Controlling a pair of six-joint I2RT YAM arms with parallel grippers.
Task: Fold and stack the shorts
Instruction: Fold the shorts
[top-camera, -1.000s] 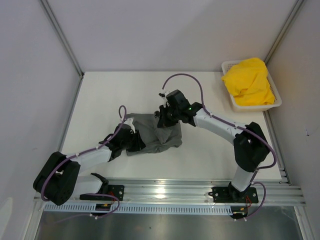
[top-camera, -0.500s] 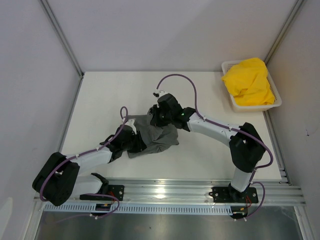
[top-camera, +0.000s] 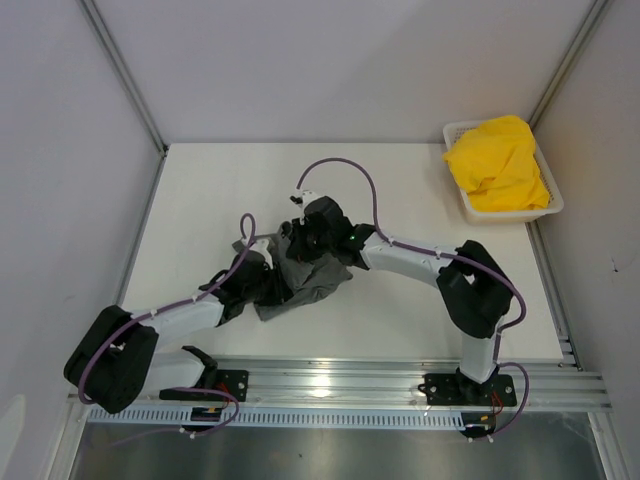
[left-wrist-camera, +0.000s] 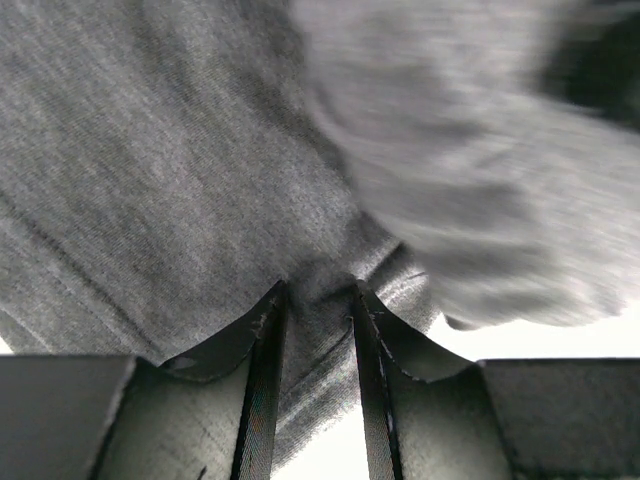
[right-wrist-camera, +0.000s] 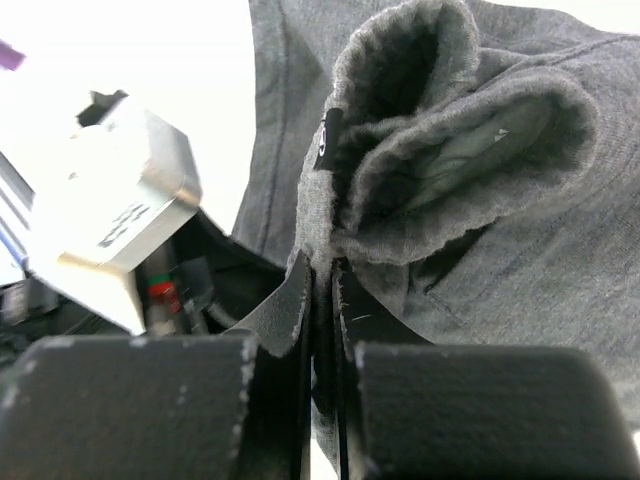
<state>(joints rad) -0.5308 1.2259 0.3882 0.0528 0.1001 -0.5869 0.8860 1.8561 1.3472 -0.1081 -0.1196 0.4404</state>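
Observation:
The dark grey shorts (top-camera: 305, 275) lie bunched on the white table, between the two arms. My left gripper (top-camera: 268, 280) is shut on their near-left part; in the left wrist view cloth (left-wrist-camera: 200, 180) is pinched between the fingers (left-wrist-camera: 262, 340). My right gripper (top-camera: 300, 240) is shut on the far edge of the grey shorts and holds it folded over towards the left gripper; the right wrist view shows a bunched hem (right-wrist-camera: 440, 150) clamped in the jaws. The yellow shorts (top-camera: 497, 163) lie crumpled in the basket at the back right.
A white mesh basket (top-camera: 552, 205) stands at the table's back right corner and holds the yellow shorts. White walls enclose the table on three sides. A metal rail (top-camera: 340, 385) with the arm bases runs along the near edge.
My right gripper has moved left towards the left gripper, dragging the grey shorts' far edge with it. The shorts have become narrower and more bunched. The left gripper has hardly moved.

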